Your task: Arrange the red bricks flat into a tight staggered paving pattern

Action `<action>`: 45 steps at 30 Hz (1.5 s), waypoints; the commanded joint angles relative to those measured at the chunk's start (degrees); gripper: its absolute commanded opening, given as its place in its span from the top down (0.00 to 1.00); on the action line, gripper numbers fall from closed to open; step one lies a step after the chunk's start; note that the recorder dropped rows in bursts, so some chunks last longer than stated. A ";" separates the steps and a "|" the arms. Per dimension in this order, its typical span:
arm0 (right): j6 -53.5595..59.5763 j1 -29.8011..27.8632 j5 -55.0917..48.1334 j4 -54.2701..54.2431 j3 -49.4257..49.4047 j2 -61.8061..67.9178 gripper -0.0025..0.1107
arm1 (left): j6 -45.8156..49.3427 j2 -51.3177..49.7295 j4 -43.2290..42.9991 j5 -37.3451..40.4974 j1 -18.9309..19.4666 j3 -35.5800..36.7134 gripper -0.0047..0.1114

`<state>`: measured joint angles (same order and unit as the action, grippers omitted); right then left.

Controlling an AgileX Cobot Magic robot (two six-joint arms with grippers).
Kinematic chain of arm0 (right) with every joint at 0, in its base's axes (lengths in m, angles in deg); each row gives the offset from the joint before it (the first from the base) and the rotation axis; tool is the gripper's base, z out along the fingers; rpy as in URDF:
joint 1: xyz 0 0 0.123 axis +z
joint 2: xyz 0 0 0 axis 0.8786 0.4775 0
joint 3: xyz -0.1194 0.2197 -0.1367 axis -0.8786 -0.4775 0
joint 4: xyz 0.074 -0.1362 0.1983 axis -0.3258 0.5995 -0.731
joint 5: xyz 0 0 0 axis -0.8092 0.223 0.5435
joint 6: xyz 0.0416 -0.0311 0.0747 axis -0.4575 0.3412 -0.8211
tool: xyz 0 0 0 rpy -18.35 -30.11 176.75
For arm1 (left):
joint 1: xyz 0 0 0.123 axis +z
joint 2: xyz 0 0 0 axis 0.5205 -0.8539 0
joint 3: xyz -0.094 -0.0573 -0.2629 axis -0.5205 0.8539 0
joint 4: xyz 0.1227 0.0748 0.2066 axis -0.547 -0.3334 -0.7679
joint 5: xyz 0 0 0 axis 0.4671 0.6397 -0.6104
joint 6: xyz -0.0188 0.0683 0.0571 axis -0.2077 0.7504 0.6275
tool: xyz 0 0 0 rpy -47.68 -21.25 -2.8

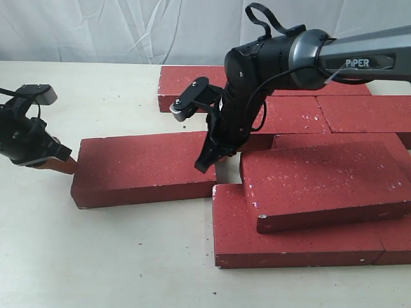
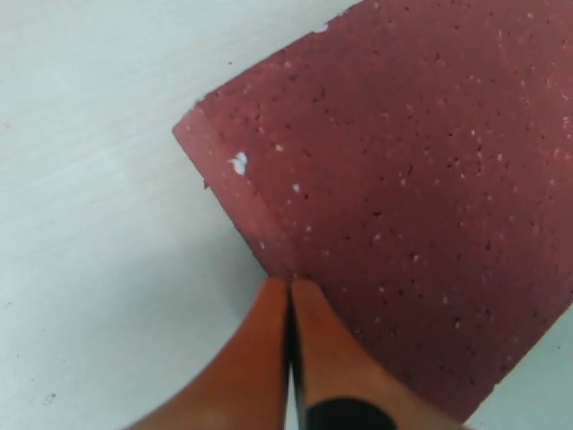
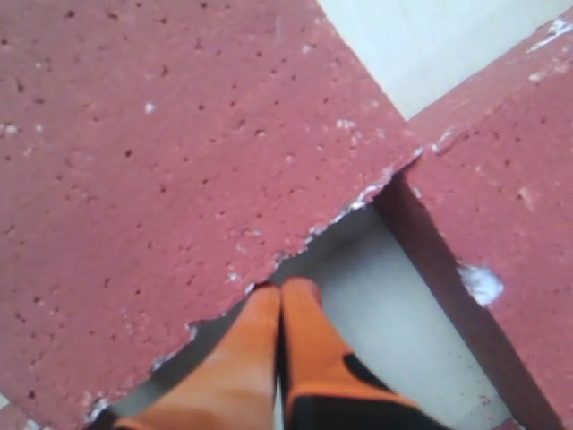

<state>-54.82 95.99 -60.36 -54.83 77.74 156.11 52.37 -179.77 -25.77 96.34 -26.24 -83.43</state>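
Observation:
One loose red brick (image 1: 144,168) lies flat on the table, left of the group. My left gripper (image 1: 67,165) is shut, and its orange tips (image 2: 289,285) press against that brick's (image 2: 403,179) left end. My right gripper (image 1: 204,163) is also shut. Its tips (image 3: 282,291) rest at the chipped right edge of the same brick (image 3: 161,161), in the gap beside a neighbouring brick (image 3: 501,179). Another brick (image 1: 321,183) lies slanted on top of the flat ones, over the front brick (image 1: 295,237). Several more bricks (image 1: 292,115) lie flat behind.
The pale table (image 1: 109,256) stretches to the left and front of the bricks. A white cloth backdrop (image 1: 128,29) hangs at the rear. The right arm (image 1: 334,58) reaches in from the right, over the back rows.

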 commanded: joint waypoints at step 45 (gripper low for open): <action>-12.56 0.10 27.65 11.05 1.57 2.29 0.99 | 4.94 -0.06 1.40 -4.00 -0.09 -0.17 0.96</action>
<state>-67.33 95.99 -33.50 -43.91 78.70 158.06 57.09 -179.77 -24.87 93.61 -26.21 -83.43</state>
